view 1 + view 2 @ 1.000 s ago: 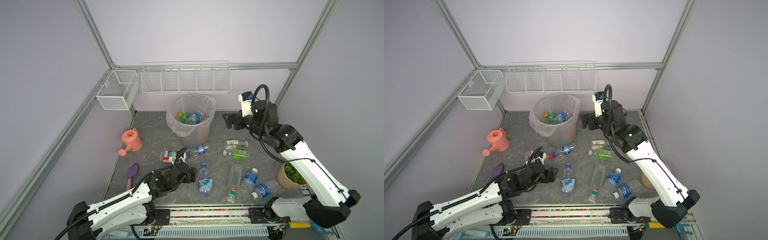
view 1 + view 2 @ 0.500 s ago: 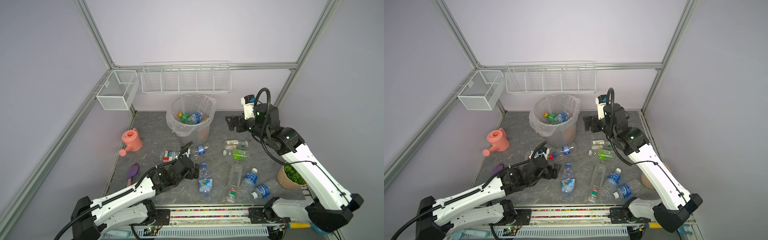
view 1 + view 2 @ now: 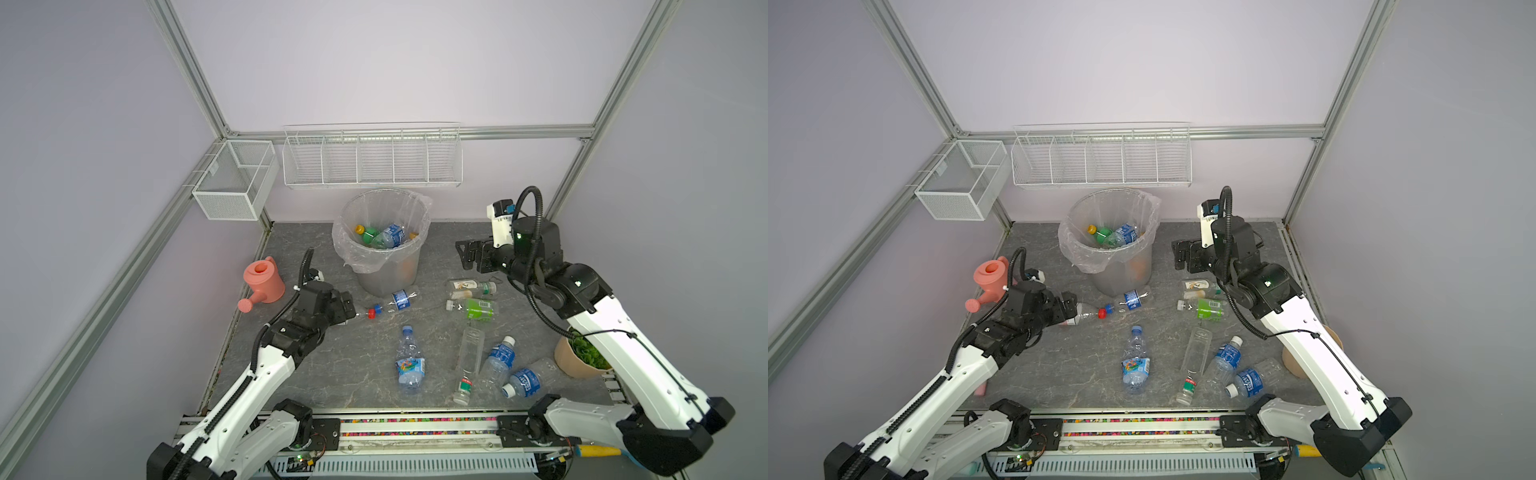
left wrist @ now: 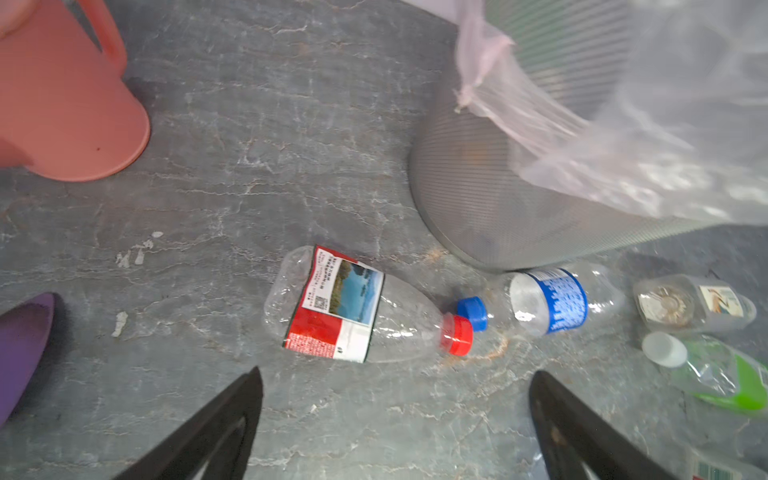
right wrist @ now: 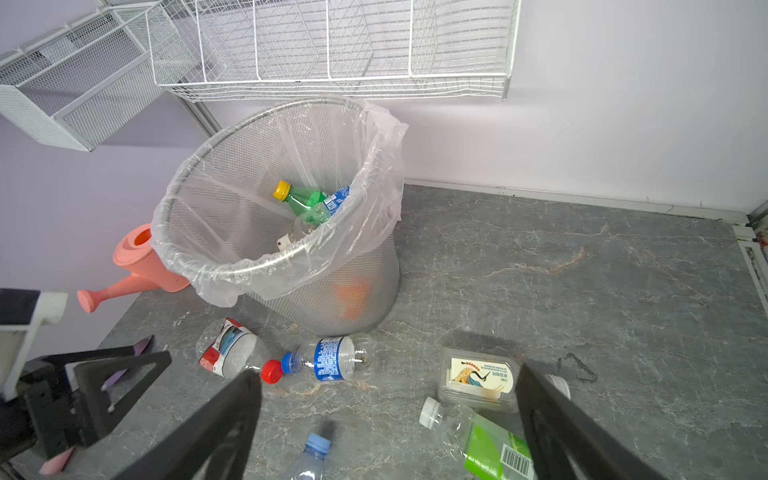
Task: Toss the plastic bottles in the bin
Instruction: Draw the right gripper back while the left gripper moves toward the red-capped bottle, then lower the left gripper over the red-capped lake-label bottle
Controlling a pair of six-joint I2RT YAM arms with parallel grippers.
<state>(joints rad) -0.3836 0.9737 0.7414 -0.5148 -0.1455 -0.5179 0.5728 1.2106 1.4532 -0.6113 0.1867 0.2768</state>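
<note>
The left gripper [image 4: 397, 373] hovers low, fingers spread wide and empty, facing the red-capped bottle [image 4: 345, 307] lying just ahead; that width looks meant to straddle its body; the right gripper [image 5: 388, 372] hangs higher near the bin [image 3: 384, 280], fingers wide and empty too, probably keeping out of the way; a few bottles [image 3: 388, 236] sit inside the bin; other bottles [image 3: 409, 365] lie scattered on the table [image 3: 328, 374], a blue-labelled one [image 4: 552, 301] just beside the bin's foot, cap against the red cap.

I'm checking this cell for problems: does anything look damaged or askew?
Yes. The red-capped bottle lying by the bin is on its side. The bin's liner hangs unevenly, bunched on one side. Other bottles lie scattered on the table, none spilled that I can see.
</note>
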